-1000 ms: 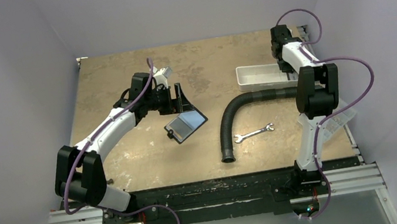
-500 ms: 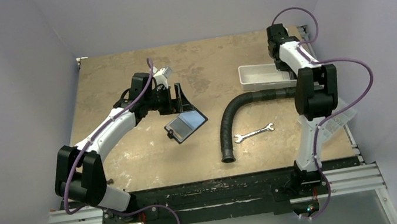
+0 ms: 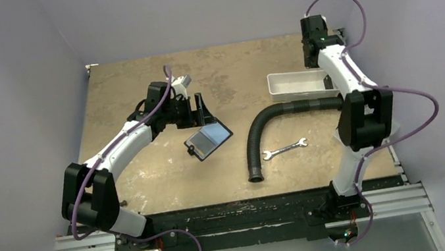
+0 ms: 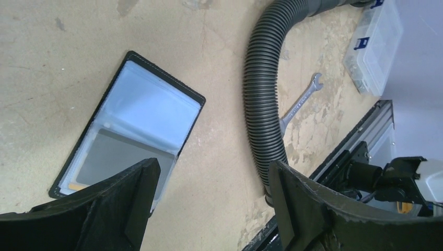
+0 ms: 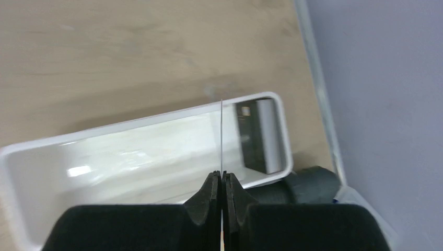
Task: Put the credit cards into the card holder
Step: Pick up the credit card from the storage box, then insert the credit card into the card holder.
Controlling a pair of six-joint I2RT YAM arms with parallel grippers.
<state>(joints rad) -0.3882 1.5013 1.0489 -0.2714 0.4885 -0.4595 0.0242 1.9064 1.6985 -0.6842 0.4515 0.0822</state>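
The right claw (image 5: 223, 178) was pinched shut on a thin credit card (image 5: 222, 136), which showed edge-on and upright above the white tray (image 5: 130, 157) at the far right of the worktop (image 3: 168, 180). Another greyish card (image 5: 267, 137) lay at one end of that tray. The black card holder (image 4: 141, 123) lay spread open on the worktop, clear sleeves up, beside the corrugated hose (image 4: 261, 104). The left claw (image 4: 211, 172) hung just over it, jaws wide apart and empty.
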